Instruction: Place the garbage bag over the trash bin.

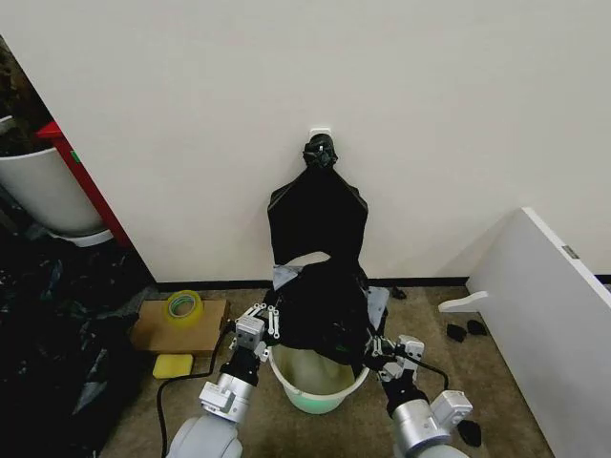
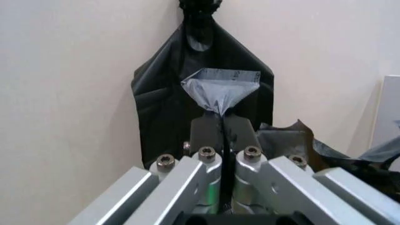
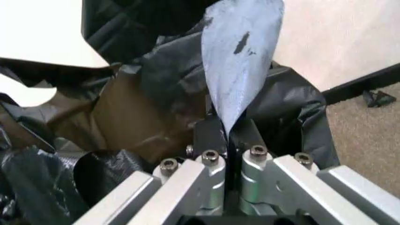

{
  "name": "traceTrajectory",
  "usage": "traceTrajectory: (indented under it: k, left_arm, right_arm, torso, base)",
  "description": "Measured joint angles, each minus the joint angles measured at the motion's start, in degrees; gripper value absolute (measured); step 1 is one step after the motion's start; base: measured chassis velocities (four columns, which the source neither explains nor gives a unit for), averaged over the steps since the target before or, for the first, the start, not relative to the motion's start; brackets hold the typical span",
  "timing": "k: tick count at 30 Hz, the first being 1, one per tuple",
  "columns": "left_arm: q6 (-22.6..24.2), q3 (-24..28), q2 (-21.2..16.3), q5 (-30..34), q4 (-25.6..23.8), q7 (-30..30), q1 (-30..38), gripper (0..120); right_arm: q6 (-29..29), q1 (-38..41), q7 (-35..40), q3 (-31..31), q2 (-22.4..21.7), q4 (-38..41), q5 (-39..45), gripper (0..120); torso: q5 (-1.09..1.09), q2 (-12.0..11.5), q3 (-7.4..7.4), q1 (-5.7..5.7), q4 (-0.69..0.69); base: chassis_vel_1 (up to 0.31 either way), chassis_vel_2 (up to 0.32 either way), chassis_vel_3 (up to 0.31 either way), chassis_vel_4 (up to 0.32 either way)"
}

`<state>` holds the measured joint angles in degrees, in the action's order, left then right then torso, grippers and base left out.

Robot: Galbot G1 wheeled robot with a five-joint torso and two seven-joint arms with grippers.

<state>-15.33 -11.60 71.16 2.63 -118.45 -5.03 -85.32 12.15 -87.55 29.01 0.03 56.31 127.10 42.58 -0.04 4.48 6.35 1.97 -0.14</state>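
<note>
Here the garbage bag (image 1: 320,310) hangs above the white trash bin (image 1: 318,380) on the carpet, its greyish rim pinched on both sides: the left tool (image 2: 222,136) and right tool (image 3: 226,133) each clamp a fold (jaws fully closed).

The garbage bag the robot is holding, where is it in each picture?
Head view: the garbage bag hangs in the middle, above the trash bin.
Left wrist view: its greyish rim is pinched in the left claw.
Right wrist view: its rim is pinched in the right claw.
Shared landmark: the hanging black bag bundle behind.
</note>
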Motion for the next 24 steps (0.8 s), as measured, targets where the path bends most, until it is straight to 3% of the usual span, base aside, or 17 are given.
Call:
traceTrajectory:
  k: [3,10,17,24]
  left_arm:
    - [1.4,-1.2,-0.6,0.3,-2.1,-0.2,1.2,0]
    - [1.6,-1.6,-1.2,0.0,-3.5,-0.3,1.0,0]
    - [1.6,-0.8,-0.8,-0.6,-2.6,-0.3,0.6,0]
    - [2.0,1.0,0.0,-0.3,1.1,-0.2,0.5,0]
  right_arm:
    - [7.3,0.2,-10.6,0.6,0.1,-0.2,-3.1,0]
    - [9.4,0.1,-17.2,-1.2,1.4,-0.3,-5.0,0]
    - [6.6,0.3,-11.6,-3.4,4.2,-2.6,-3.7,0]
    - [4.3,-0.9,-2.9,-2.8,3.9,-2.6,-1.1,0]
  torso:
    - [0.0,0.0,0.0,0.0,0.0]
    - [-0.01,0.0,0.0,0.0,0.0]
    - [0.0,0.0,0.0,0.0,0.0]
    - [-0.01,0.0,0.0,0.0,0.0]
  base:
    - [0.0,0.0,0.0,0.0]
    - [0.0,0.0,0.0,0.0]
    - [0.0,0.0,0.0,0.0]
    - [0.0,0.0,0.0,0.0]
